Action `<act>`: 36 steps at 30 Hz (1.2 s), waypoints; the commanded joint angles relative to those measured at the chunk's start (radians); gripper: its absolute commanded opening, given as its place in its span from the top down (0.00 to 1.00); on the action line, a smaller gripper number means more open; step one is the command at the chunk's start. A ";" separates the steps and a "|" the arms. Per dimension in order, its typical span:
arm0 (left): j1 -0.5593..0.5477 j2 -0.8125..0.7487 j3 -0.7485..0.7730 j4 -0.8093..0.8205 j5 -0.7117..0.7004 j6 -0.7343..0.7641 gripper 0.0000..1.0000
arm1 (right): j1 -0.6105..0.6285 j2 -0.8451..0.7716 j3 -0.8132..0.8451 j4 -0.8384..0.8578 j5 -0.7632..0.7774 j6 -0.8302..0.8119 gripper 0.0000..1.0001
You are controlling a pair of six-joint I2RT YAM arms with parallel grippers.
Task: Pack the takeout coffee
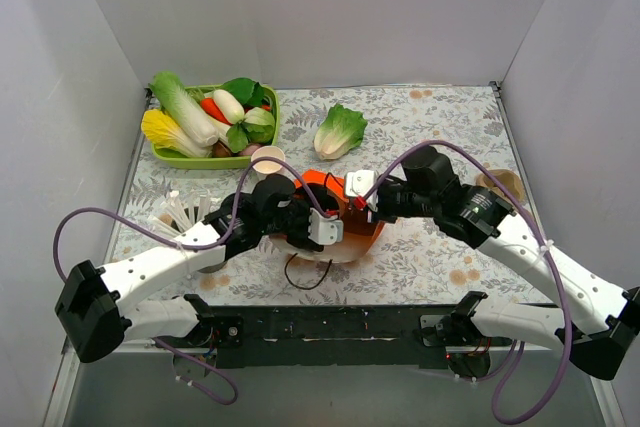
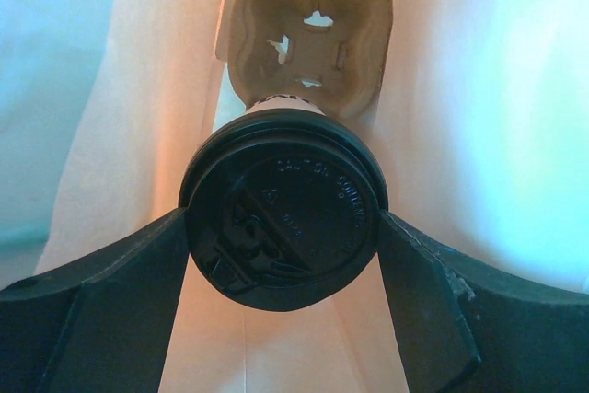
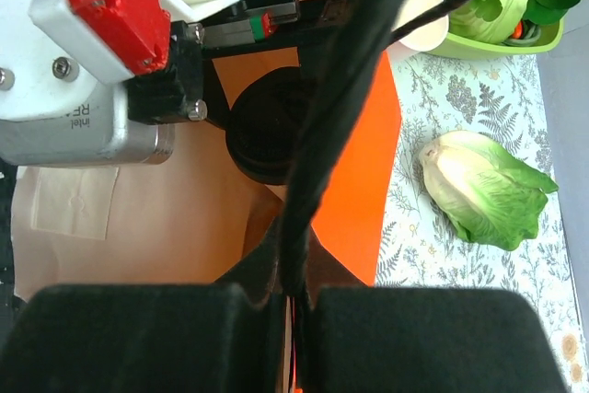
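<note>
Left gripper [image 2: 285,248] clamps coffee [image 2: 283,213] at the lid rim, inside bag [image 2: 138,89], above carrier [image 2: 308,34]. Right gripper [image 3: 293,299] pinches bag's edge.

Judgement: lower straight, centre over a pocket, then release.

Lid is glossy, round plastic. Carrier is moulded pulp. Bag is thin paper.

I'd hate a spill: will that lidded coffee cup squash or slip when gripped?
Probably not squash: the left gripper clamps the takeout coffee at its stiffer black lid, not the paper wall. The smooth round rim might slip or twist. Weight is unclear; contents are hidden.
</note>
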 commanded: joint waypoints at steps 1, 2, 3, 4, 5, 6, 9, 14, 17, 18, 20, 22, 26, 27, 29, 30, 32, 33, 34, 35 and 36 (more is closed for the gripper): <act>0.014 -0.040 0.072 -0.013 0.022 -0.073 1.00 | 0.007 0.011 0.061 0.041 -0.082 0.064 0.99; 0.015 -0.042 0.077 -0.024 0.022 -0.075 1.00 | 0.005 0.014 0.063 0.043 -0.081 0.068 0.99; 0.015 -0.048 0.080 -0.027 0.024 -0.073 1.00 | 0.002 0.019 0.063 0.040 -0.077 0.073 0.99; 0.015 -0.050 0.082 -0.032 0.024 -0.066 1.00 | 0.002 0.023 0.064 0.035 -0.071 0.073 0.99; 0.014 -0.053 0.085 -0.038 0.021 -0.063 1.00 | 0.002 0.026 0.064 0.027 -0.065 0.068 0.99; 0.015 -0.056 0.089 -0.044 0.019 -0.063 1.00 | 0.000 0.034 0.066 0.020 -0.059 0.070 0.99; 0.015 -0.059 0.114 -0.087 0.018 -0.059 1.00 | -0.003 0.037 0.064 0.009 -0.044 0.067 0.99; 0.015 -0.065 0.140 -0.171 0.016 -0.008 1.00 | -0.004 0.054 0.055 -0.010 -0.019 0.061 0.99; 0.014 -0.070 0.151 -0.204 0.015 0.034 1.00 | -0.006 0.068 0.067 -0.026 -0.021 0.056 0.99; 0.014 -0.068 0.157 -0.214 0.012 0.069 1.00 | -0.006 0.068 0.064 -0.026 -0.025 0.050 0.99; 0.015 -0.056 0.167 -0.256 0.013 0.097 1.00 | -0.004 0.066 0.064 -0.025 -0.031 0.042 0.99; 0.014 -0.036 0.204 -0.337 0.019 0.155 1.00 | -0.006 0.069 0.066 -0.026 -0.028 0.035 0.99; 0.014 0.027 0.292 -0.438 0.048 0.210 1.00 | -0.004 0.089 0.095 -0.045 -0.031 0.029 0.99; 0.014 0.053 0.304 -0.452 0.044 0.215 1.00 | -0.004 0.092 0.095 -0.048 -0.036 0.029 0.99; 0.014 0.081 0.339 -0.481 0.035 0.224 1.00 | -0.004 0.089 0.093 -0.046 -0.038 0.022 0.99; 0.014 0.107 0.350 -0.490 0.024 0.226 1.00 | -0.004 0.088 0.092 -0.046 -0.041 0.018 0.99; 0.014 0.131 0.379 -0.543 0.019 0.247 1.00 | -0.004 0.082 0.089 -0.048 -0.035 0.013 0.99; 0.014 0.145 0.385 -0.556 0.016 0.249 1.00 | -0.004 0.080 0.086 -0.048 -0.034 0.013 0.99; 0.014 0.163 0.391 -0.578 0.018 0.253 1.00 | -0.004 0.080 0.086 -0.046 -0.034 0.012 0.99; 0.014 0.170 0.395 -0.581 0.016 0.258 1.00 | -0.006 0.077 0.086 -0.046 -0.033 0.012 0.99; 0.014 0.173 0.395 -0.581 0.012 0.263 1.00 | -0.006 0.077 0.086 -0.045 -0.036 0.013 0.99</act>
